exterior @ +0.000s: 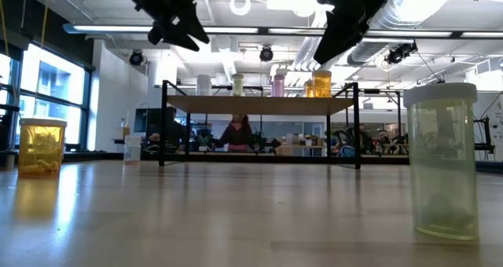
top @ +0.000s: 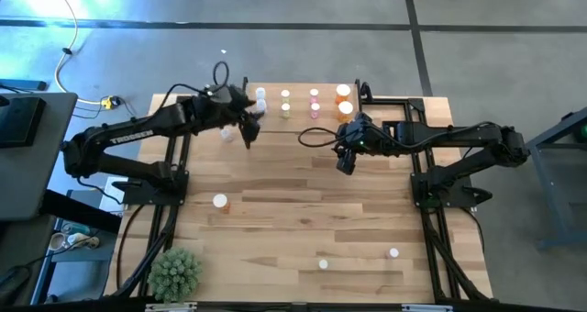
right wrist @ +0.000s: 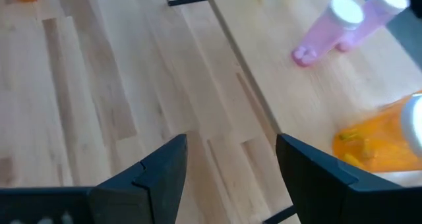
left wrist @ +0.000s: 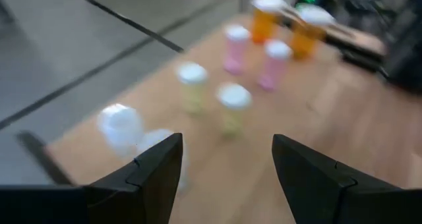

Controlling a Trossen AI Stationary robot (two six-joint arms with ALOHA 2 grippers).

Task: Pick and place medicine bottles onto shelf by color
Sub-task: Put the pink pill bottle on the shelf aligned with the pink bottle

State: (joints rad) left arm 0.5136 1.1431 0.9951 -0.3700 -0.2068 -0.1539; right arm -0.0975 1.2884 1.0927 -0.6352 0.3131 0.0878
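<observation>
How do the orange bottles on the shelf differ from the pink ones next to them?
Colour: the orange bottles are amber-orange, the pink bottles pale pink. Build: the orange bottles look wider with larger caps, the pink ones slimmer. Place: from above, the orange bottles stand nearest the shelf's right end, the pink bottles one column further in. Both pairs stand upright with white caps, two to a column.

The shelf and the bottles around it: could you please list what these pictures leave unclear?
- Low view: both grippers are cut off by the top edge.
- Left wrist view: the clear bottles on the shelf are blurred, and the left gripper partly hides one.
- Right wrist view: an orange bottle is cut off by the edge.
- High view: the bottles on the table near its front are too small to tell their colours.
</observation>
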